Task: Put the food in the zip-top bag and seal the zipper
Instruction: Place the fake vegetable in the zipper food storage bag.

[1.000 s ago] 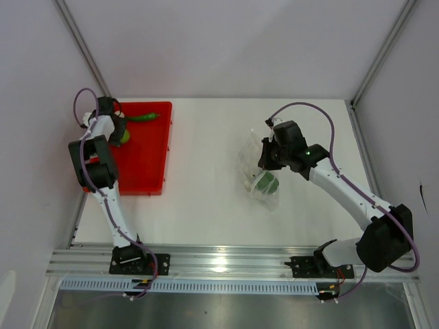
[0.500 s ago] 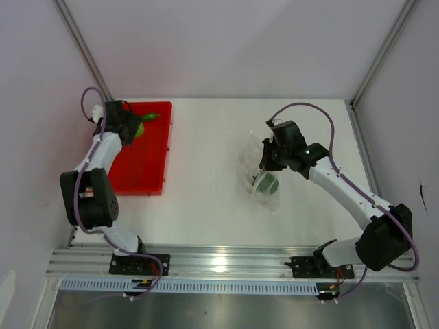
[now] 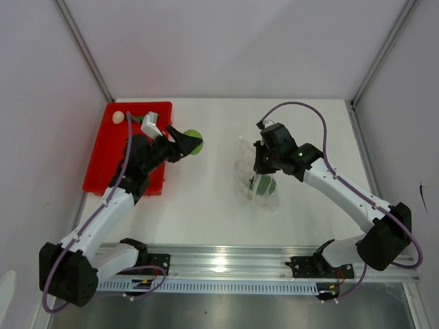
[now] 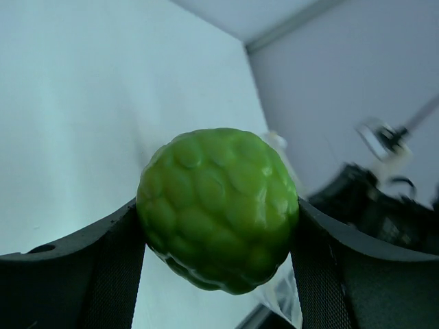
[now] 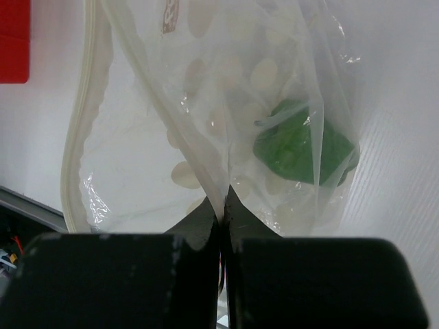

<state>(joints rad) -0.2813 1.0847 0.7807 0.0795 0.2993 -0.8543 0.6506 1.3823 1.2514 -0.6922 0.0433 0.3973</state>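
Left wrist view: the lime-green ball [image 4: 218,209] is clamped between the fingers of the left hand [image 3: 184,142], whose arm reaches diagonally over the white counter [image 3: 206,205], just right of the red tray [image 3: 103,168]. The right hand [image 5: 223,214] is pinched tight on the zip-top bag [image 5: 206,103], which holds a dark green pepper piece [image 5: 305,151]. Pale walls enclose the counter.

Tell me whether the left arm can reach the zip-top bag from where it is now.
Probably yes: only bare table lies between the left arm, jaws gripping the lime-green ball, and the zip-top bag, whose edge the right arm pinches.
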